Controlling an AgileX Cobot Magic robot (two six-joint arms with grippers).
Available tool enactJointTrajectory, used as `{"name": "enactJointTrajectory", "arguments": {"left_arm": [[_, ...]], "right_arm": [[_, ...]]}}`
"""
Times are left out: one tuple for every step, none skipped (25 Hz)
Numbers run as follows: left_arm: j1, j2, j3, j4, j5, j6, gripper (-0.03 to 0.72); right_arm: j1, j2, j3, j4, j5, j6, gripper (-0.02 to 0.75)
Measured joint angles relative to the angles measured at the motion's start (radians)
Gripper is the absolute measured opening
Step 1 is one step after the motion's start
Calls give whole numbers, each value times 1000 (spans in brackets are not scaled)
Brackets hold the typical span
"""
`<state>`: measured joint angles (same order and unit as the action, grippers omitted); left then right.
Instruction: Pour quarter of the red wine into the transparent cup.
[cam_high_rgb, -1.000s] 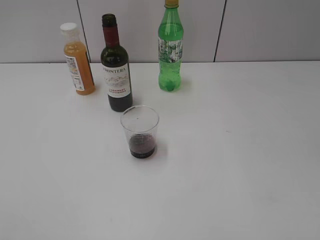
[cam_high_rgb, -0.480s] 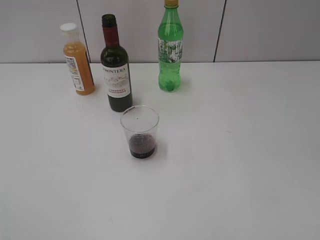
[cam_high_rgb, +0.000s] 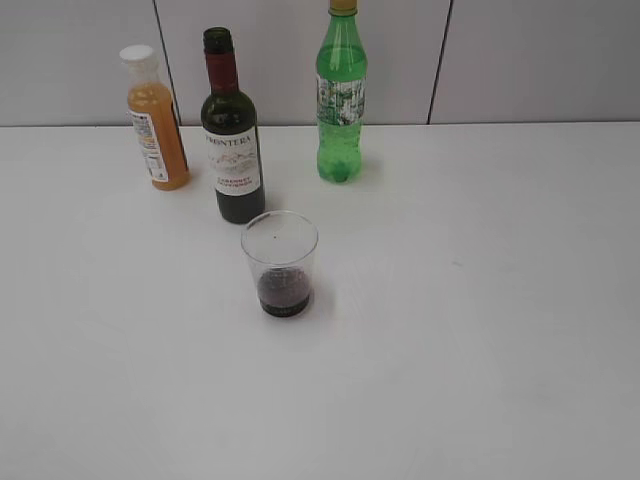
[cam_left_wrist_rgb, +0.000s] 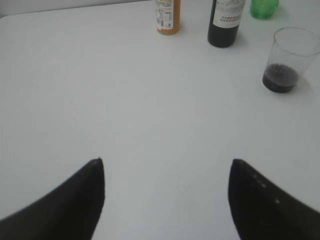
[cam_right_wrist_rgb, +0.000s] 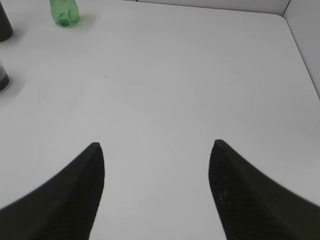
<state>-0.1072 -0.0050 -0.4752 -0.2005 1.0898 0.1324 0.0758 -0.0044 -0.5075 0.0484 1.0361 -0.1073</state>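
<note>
The dark-glass red wine bottle with a white label and red neck foil stands upright and uncapped at the back of the white table. It also shows in the left wrist view. The transparent cup stands just in front of it with dark red wine in its bottom. The cup also shows in the left wrist view. My left gripper is open and empty, far in front of the bottles. My right gripper is open and empty over bare table. Neither arm shows in the exterior view.
An orange juice bottle with a white cap stands left of the wine bottle. A green soda bottle stands to its right, and its base shows in the right wrist view. The table's far right corner meets the wall.
</note>
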Motion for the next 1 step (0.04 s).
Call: {"name": "enactJointTrajectory", "arguments": {"left_arm": [[0,0,0,0,0,0,585]], "right_arm": [[0,0,0,0,0,0,531]]}}
